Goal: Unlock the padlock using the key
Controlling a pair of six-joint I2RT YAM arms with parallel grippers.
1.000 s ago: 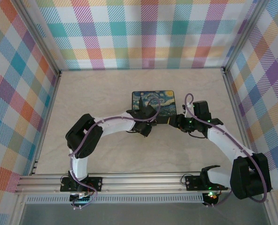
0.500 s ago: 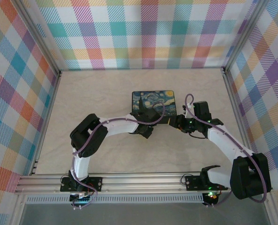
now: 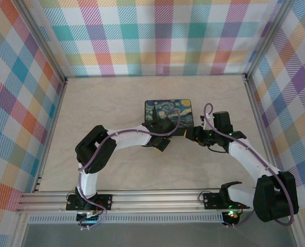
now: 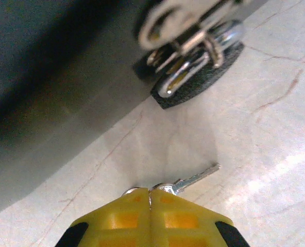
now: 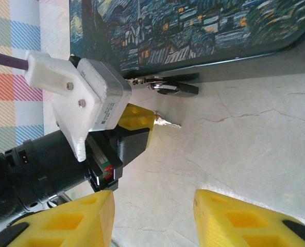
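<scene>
Black box [image 5: 204, 31] mid-table | right gripper [image 5: 153, 208] gaping, empty | left gripper [image 4: 150, 198] pinched shut on key [image 4: 196, 177] by its head | padlock [image 4: 193, 56] on box front: small, hard, probably slick | key: thin, light, blade sticks out near padlock, might swivel

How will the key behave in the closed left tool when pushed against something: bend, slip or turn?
It is probably stiff: the key is thin metal and juts straight out from the left tool. It may slip or pivot, since only its head sits at the very tips. It looks small and light, so lifting should be easy.
</scene>
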